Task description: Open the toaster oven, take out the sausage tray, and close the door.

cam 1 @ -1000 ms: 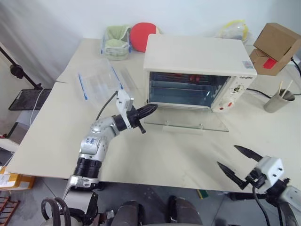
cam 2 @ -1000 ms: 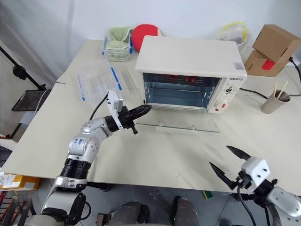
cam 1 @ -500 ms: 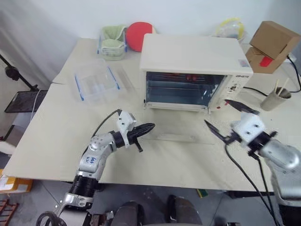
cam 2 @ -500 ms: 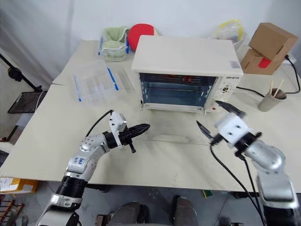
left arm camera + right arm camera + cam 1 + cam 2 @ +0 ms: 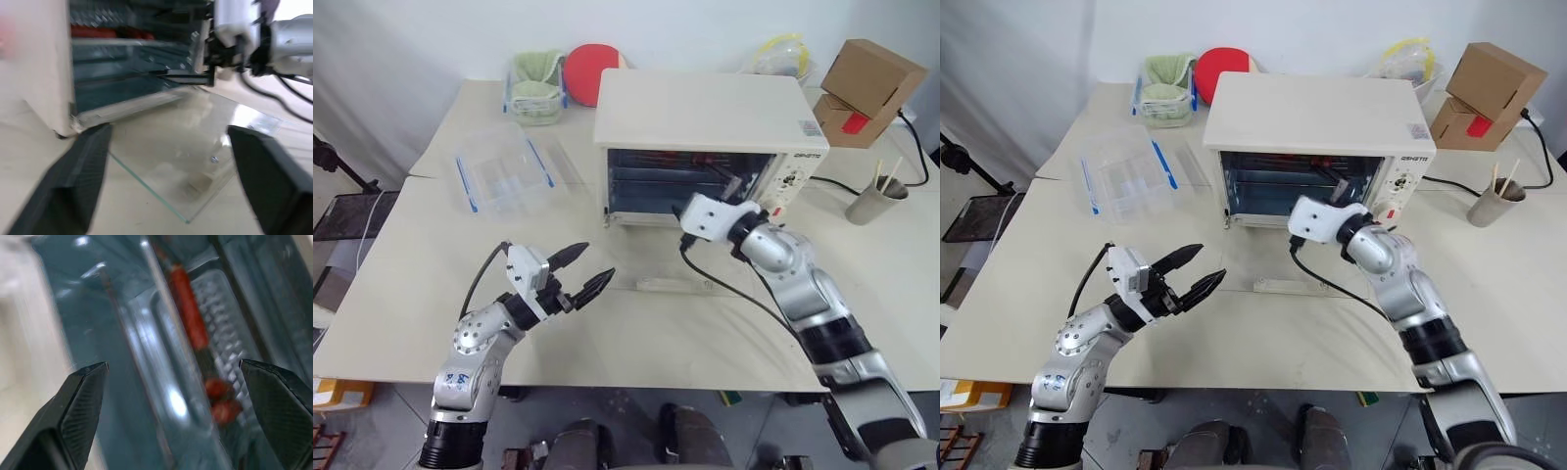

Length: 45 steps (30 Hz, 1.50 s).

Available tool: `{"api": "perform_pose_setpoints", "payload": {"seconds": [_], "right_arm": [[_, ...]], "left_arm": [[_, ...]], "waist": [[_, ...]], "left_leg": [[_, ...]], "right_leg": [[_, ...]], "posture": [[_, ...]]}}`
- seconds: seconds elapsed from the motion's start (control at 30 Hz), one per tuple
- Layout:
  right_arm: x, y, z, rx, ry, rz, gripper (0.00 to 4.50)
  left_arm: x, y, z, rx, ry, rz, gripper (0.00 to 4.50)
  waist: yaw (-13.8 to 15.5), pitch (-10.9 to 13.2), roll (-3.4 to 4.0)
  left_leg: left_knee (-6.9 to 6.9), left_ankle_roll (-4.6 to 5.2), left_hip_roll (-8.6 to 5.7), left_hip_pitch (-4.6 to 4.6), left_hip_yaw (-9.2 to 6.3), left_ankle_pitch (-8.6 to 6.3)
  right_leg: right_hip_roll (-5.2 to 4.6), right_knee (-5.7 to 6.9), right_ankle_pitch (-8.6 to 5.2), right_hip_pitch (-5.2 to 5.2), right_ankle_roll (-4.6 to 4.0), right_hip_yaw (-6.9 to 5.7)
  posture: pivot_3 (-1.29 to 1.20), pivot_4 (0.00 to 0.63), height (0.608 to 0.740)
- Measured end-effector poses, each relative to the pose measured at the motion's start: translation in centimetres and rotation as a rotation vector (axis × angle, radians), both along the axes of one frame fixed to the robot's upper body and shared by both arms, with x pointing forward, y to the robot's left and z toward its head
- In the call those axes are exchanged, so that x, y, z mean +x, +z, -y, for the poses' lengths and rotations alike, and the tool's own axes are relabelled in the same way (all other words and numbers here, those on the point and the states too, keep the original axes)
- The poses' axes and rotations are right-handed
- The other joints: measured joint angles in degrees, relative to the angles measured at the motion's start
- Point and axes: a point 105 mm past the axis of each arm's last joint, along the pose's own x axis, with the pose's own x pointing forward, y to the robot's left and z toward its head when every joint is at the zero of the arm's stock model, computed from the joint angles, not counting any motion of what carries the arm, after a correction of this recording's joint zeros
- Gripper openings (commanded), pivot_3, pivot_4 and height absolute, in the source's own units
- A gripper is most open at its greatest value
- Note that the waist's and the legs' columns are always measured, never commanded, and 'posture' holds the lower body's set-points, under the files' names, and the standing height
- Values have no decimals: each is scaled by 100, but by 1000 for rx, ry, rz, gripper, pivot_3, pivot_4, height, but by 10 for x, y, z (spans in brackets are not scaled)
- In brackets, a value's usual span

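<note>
Nearest you, L pincer (image 5: pixel 576 270) hovers over the cream bench (image 5: pixel 401 294), black fingers apart, nothing between them, pointing toward the oven's front. Just beyond it the door (image 5: pixel 675 279) lies dropped flat on the bench: clear glass, handle bar at its near edge. R pincer (image 5: pixel 1344 192) sits at the mouth of the toaster oven (image 5: pixel 1317 113), fingers spread wide, empty; its cable trails over the glass. In R wrist view the sausage tray (image 5: pixel 222 308), ribbed silver metal w/ red sausages, sits inside the cavity, ahead of the fingertips. Oven is boxy, cream-white. Left of it: clear plastic box (image 5: pixel 499 174) w/ blue clips. Right: grey cup (image 5: pixel 868 204), cardboard boxes (image 5: pixel 862 78). Far back: red paddle (image 5: pixel 587 69).
</note>
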Motion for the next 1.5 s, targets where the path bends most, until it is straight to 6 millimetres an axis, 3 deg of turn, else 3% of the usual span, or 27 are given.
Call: {"api": "perform_pose_setpoints", "payload": {"seconds": [0.23, 0.33, 0.47, 0.57, 0.7, 0.73, 1.03, 1.23, 1.5], "right_arm": [[31, -2, -20, -41, -36, 30, 4500], [37, -5, -23, -53, -46, 25, 3962], [44, -12, -20, -65, -86, 15, 2574], [47, -6, -19, -60, -102, 43, 1531], [47, 0, -22, -93, -95, 93, 249], [47, -1, -22, -120, -92, 102, 124], [46, 1, -24, -141, -81, 121, 99], [41, 5, -21, -162, -72, 120, 99], [1, -4, -16, -156, -18, 106, 99]], "left_arm": [[-3, -1, -2, -1, 58, 11, 4113], [-3, -1, 0, 2, 57, 11, 4161], [-1, 3, 1, 4, 59, 31, 4161], [5, 9, 1, 0, 56, 49, 4161], [24, 20, 5, 7, 20, 79, 4161], [31, 26, 8, 4, 1, 89, 4161], [76, 53, 26, -65, -120, 83, 4161], [86, 62, 29, -86, -163, 84, 4161], [87, 64, 29, -123, -204, 42, 4161]], "waist": [[-80, 0, 1], [-82, 1, 2], [-80, 1, 3], [-79, 2, 3], [-83, 1, 3], [-85, 0, 0], [-88, 0, -2], [-76, 0, -2], [-38, 0, -2]], "left_leg": [[-8, 1, 0, -4, -2, 0], [-8, 1, 2, -4, -2, 0], [-7, 0, 2, -5, -2, 0], [-7, 0, 2, -5, -2, 1], [-6, -3, 2, -6, -1, 3], [-6, -3, 3, -5, -2, 3], [-6, -9, 25, -11, -2, 3], [-9, -11, 26, -29, -11, 4], [3, -11, 23, -78, -32, 5]], "right_leg": [[5, -1, 0, -4, 0, -3], [6, 0, -1, -4, -1, -4], [6, 0, -1, -3, -1, -3], [8, 0, -1, -3, -1, -4], [31, 1, -1, -3, -1, -5], [36, 1, -1, -2, -1, -5], [76, -8, -1, -5, -1, -13], [77, -11, -1, -19, -1, -13], [78, -10, -1, -46, -1, -55]], "posture": [[0, 150, 740], [0, 150, 740], [0, 150, 740], [0, 150, 740], [0, 150, 740], [0, 150, 740], [0, 150, 740], [0, 150, 740], [0, 150, 740]]}}
